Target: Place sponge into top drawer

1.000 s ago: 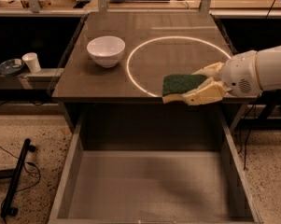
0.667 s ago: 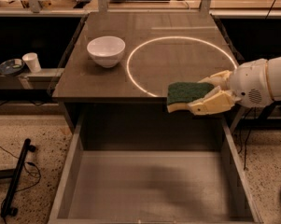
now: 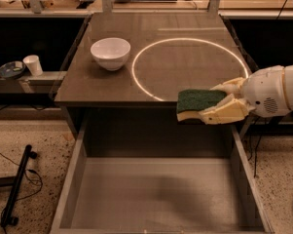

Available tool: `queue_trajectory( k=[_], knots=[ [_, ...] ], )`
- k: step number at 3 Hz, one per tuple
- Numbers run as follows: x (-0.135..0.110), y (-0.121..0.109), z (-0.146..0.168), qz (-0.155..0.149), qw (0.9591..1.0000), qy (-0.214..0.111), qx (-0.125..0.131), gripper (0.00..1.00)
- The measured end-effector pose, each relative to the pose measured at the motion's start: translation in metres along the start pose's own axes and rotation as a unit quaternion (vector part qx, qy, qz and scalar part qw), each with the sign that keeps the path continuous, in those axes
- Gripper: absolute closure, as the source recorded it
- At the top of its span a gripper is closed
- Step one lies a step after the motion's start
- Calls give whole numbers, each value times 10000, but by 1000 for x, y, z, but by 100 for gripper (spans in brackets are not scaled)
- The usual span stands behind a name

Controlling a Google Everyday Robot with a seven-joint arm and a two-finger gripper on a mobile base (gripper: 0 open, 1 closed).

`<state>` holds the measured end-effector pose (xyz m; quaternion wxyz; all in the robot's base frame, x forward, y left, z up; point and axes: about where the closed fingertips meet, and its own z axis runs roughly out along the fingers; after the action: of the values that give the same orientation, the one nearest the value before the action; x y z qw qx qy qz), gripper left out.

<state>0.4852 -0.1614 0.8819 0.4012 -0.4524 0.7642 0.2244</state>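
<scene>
Over top drawer (image 3: 72, 179), tool (image 3: 212, 104) pinches green-topped sponge (image 3: 194, 100).

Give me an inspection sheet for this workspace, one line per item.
Surface: dark table top with a bright ring of light on it.
Job's things: sponge held green side up at the table's front edge; drawer open below.
Clutter: white bowl upright, back left of the table.
Gripper: gripper at right, shut on the sponge.
Cables: thin black cable on the floor, left.
Surroundings: paper cup and dish on a low shelf, left.
</scene>
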Motion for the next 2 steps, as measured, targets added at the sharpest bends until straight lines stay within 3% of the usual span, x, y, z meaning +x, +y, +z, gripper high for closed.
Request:
queue_trajectory(
  k=[2],
  knots=[
    [30,11,14,243,9993,291,-41,100]
  ],
)
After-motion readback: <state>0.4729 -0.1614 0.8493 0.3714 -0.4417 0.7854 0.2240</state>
